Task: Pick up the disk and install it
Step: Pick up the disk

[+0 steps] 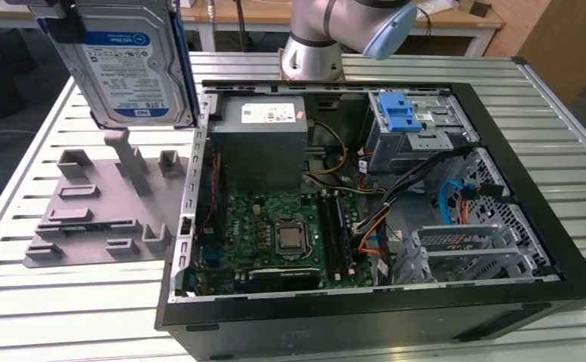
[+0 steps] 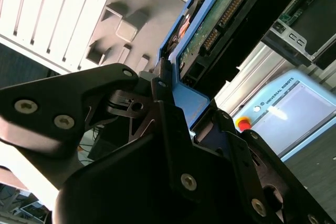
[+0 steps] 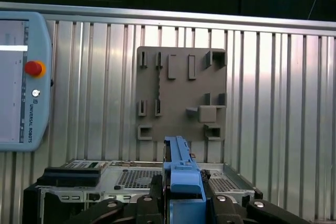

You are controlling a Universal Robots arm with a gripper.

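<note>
The disk, a silver hard drive with a white-and-blue label in a blue carrier frame, hangs upright in the air at the exterior view's upper left, above the grey fixture plate. My gripper is shut on it from above. In the second wrist view the black fingers clamp the blue frame, and the disk's green circuit board faces the camera. In the first wrist view the blue frame edge sits between the gripper pads, over the fixture plate.
An open computer case lies on the slatted metal table, with the blue-latched drive cage, grey power supply and motherboard inside. The arm's base stands behind the case. A teach pendant lies on the table.
</note>
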